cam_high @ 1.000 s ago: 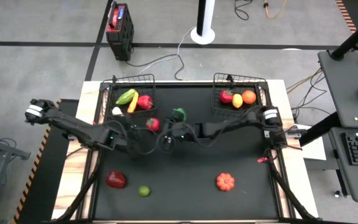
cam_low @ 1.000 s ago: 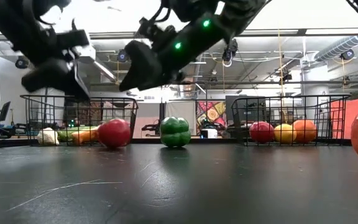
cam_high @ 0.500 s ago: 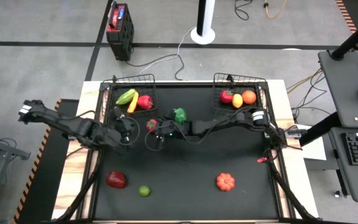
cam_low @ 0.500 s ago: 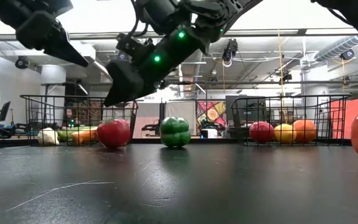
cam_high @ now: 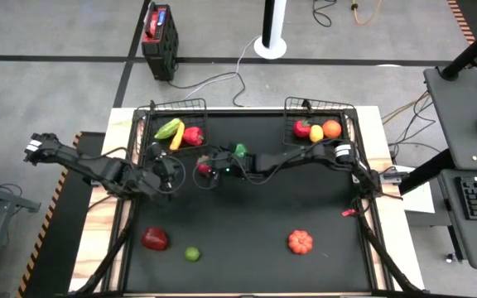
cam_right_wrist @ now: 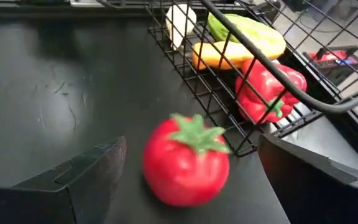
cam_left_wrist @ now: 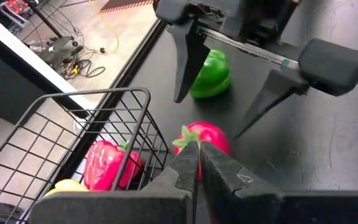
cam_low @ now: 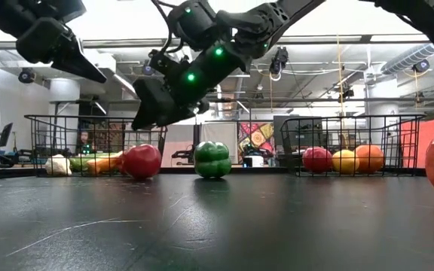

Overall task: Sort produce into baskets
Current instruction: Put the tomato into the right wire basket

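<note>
Right gripper (cam_right_wrist: pixel 185 180) hangs over the red tomato (cam_high: pixel 203 168), jaws spread wide either side, lined up for a grab. The tomato sits on the worktop (cam_high: pixel 255 215) just beside the left basket (cam_high: pixel 195 106). Left gripper (cam_high: pixel 171 164) waits nearby, jaws shut, empty. No readable labels.

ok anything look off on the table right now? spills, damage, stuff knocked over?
Nothing stands out. Both baskets, left basket and right basket, sit upright with produce inside. The right gripper is open around the tomato, which lies intact beside the left basket.
</note>
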